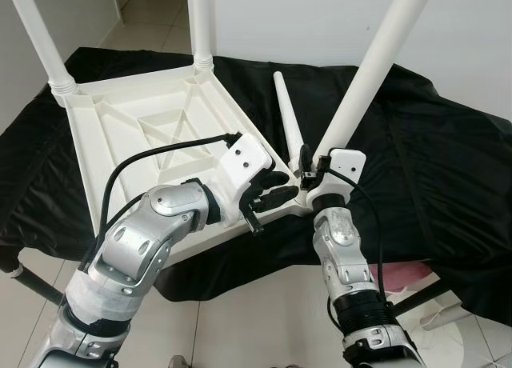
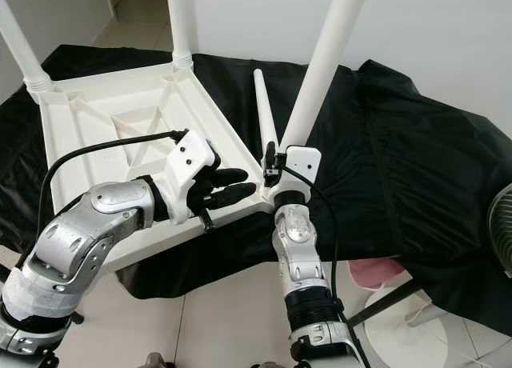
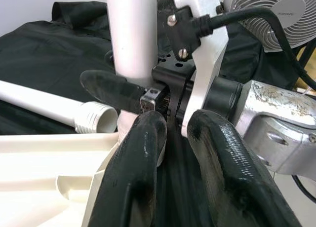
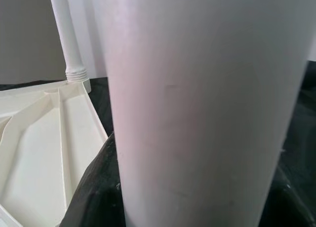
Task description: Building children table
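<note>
You're looking at one upturned tabletop (image 1: pixel 152 128) lying on the black-draped worktop (image 1: pixel 432 176): three legs standing, one loose leg (image 1: pixel 288 124) lying beside. Right claw (image 1: pixel 306 172) is gripping the near-corner leg (image 1: pixel 376 64); left claw (image 1: pixel 272 190) is sitting parted at that corner.

One upturned tabletop (image 1: pixel 152 132); four white legs (image 1: pixel 376 60), it seems; one fan (image 3: pixel 279 17).

Upturned tabletop (image 1: pixel 152 128) on black-draped surface (image 1: pixel 432 184)

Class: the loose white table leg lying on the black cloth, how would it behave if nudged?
The loose leg is round and tapered, so it would probably roll in a curve. It looks like hollow plastic, likely light and stiff.
</note>
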